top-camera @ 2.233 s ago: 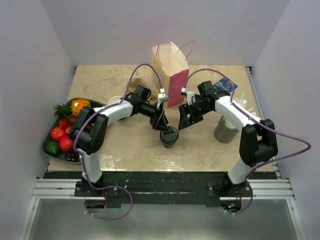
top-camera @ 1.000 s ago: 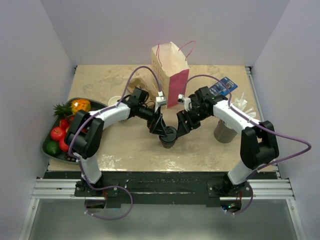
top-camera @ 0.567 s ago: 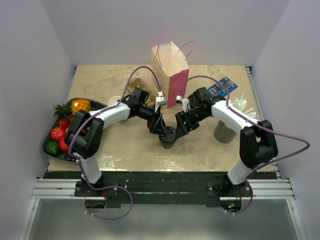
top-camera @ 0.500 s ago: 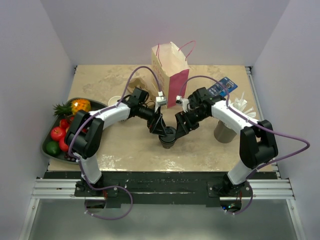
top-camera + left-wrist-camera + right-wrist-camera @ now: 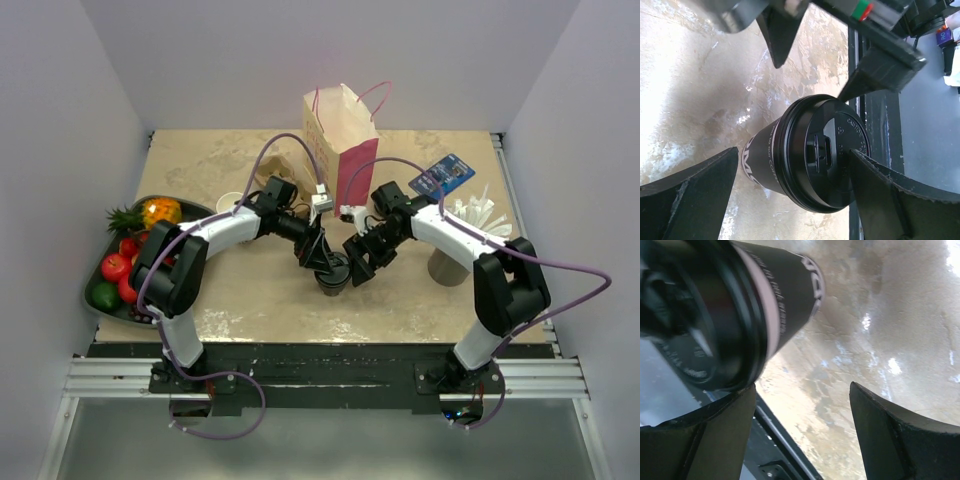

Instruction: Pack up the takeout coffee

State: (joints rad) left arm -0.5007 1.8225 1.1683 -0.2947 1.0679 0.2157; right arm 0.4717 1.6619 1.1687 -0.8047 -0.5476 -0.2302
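Where the two arms meet near the middle of the worktop (image 5: 250,290), the takeout coffee (image 5: 822,152) stands upright with its black lid on. The left pincer (image 5: 792,152) is spread wide with the cup between its fingers — whether either finger touches it I cannot tell. The right pincer (image 5: 802,386) is also wide apart and grips nothing — the cup shows just beside one of its fingers. Farther back stands a pink-and-tan paper bag (image 5: 342,150).
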